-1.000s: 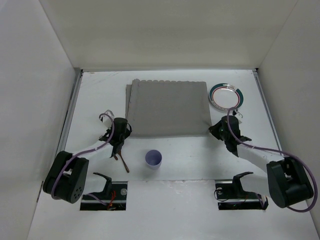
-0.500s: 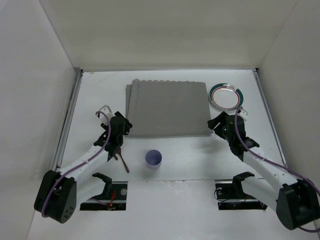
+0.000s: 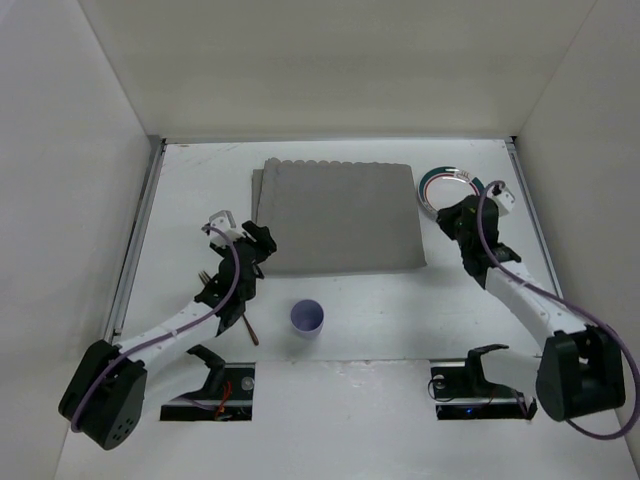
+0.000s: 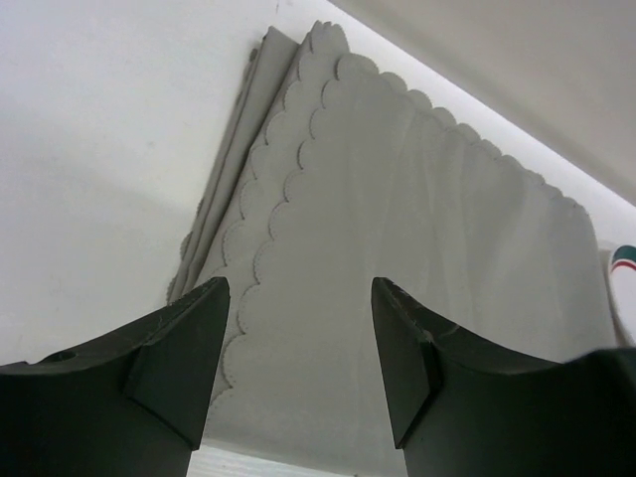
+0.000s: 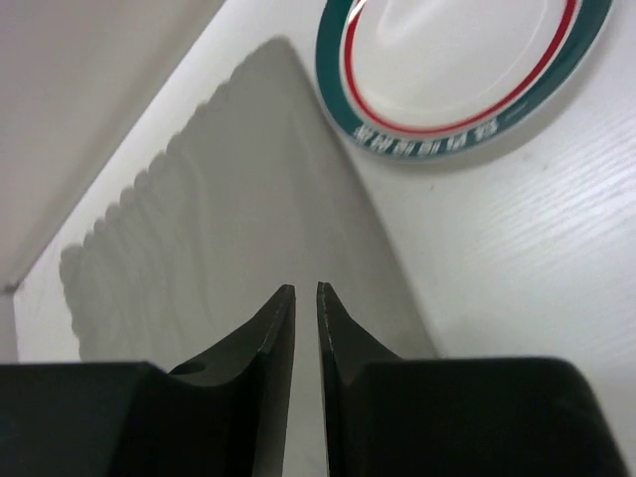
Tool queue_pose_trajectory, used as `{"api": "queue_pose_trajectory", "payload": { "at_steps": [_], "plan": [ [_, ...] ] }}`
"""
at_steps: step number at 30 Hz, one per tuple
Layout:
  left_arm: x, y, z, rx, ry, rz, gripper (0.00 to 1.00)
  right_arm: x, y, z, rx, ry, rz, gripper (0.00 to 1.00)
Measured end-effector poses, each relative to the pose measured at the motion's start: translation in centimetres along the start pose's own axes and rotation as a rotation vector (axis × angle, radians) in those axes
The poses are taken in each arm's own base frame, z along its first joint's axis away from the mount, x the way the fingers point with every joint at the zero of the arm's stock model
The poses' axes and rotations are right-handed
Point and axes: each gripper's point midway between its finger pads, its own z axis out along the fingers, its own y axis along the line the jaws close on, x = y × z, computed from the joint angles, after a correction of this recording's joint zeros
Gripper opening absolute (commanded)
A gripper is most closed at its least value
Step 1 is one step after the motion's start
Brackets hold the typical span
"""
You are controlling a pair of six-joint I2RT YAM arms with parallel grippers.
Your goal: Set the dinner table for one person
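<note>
The dinner table is a white top with a grey scalloped placemat lying flat at its middle. My left gripper hovers over the mat's near left corner. In the left wrist view this gripper is open and nothing sits between its jaws above the placemat. My right gripper is at the mat's right edge, just in front of a white plate with a green and red rim. In the right wrist view that gripper is open only a slit and holds nothing, with the plate beyond it.
A lilac cup stands upright near the front, between the arms. A brown utensil lies on the table under the left arm. White walls close in the table on the left, back and right.
The left gripper has opened and risen over the mat's corner. The right gripper has moved back towards the plate, opening wide and then narrowing to a slit.
</note>
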Motion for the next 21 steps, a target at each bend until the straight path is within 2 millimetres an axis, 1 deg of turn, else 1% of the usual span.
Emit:
{"api": "queue_pose_trajectory", "payload": {
  "at_steps": [2, 3, 4, 5, 7, 10, 13, 17, 19, 21],
  "plan": [
    [0.5, 0.6, 0.2, -0.010, 0.000, 0.010, 0.57, -1.5, -0.7, 1.6, 0.039, -0.031, 0.038, 0.31],
    [0.8, 0.8, 0.2, -0.015, 0.004, 0.017, 0.57, -2.3, -1.4, 2.5, 0.062, -0.050, 0.063, 0.41],
    [1.0, 1.0, 0.3, -0.018, 0.006, 0.021, 0.57, -3.0, -2.3, 3.4, 0.089, -0.066, 0.090, 0.44],
    [1.1, 1.2, 0.3, -0.022, 0.006, 0.025, 0.57, -3.6, -3.4, 4.3, 0.118, -0.080, 0.114, 0.45],
    [1.2, 1.3, 0.3, -0.024, 0.004, 0.028, 0.57, -3.9, -5.7, 5.6, 0.175, -0.089, 0.148, 0.45],
    [0.7, 1.2, 0.5, -0.023, -0.012, 0.017, 0.57, -3.3, -8.5, 7.0, 0.250, -0.070, 0.169, 0.45],
    [0.7, 1.5, 0.8, -0.032, -0.018, 0.013, 0.57, -2.5, -10.2, 7.7, 0.294, -0.046, 0.169, 0.49],
    [1.3, 1.9, 1.1, -0.048, -0.004, 0.026, 0.57, -2.5, -12.3, 8.5, 0.343, -0.038, 0.179, 0.53],
    [1.7, 2.1, 1.3, -0.054, 0.004, 0.033, 0.57, -2.6, -13.3, 9.0, 0.368, -0.037, 0.183, 0.54],
    [2.1, 2.2, 1.4, -0.058, 0.011, 0.040, 0.57, -2.7, -14.0, 10.1, 0.385, -0.033, 0.191, 0.53]
  ]
}}
